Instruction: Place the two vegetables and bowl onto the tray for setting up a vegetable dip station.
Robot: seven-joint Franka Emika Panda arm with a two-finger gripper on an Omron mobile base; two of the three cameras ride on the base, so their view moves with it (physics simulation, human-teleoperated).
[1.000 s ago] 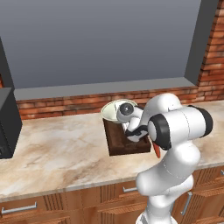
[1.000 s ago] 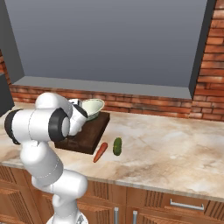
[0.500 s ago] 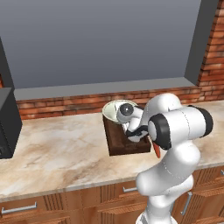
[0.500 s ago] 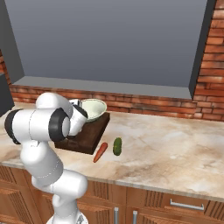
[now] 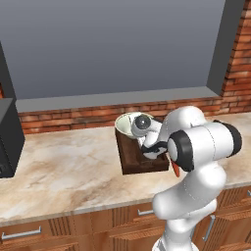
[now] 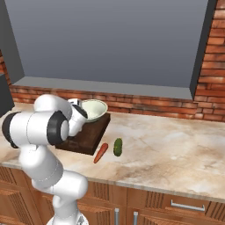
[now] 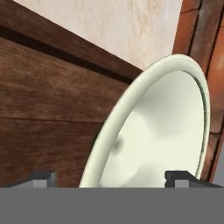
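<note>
Carrot (image 6: 100,153), cucumber (image 6: 117,146) beside tray (image 6: 90,136); brick wall (image 6: 145,107) behind.

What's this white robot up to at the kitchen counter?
The arm has just let go of a pale bowl on the far end of a dark wooden tray, its gripper open at the bowl's rim. A carrot and a cucumber lie on the counter beside the tray.
</note>
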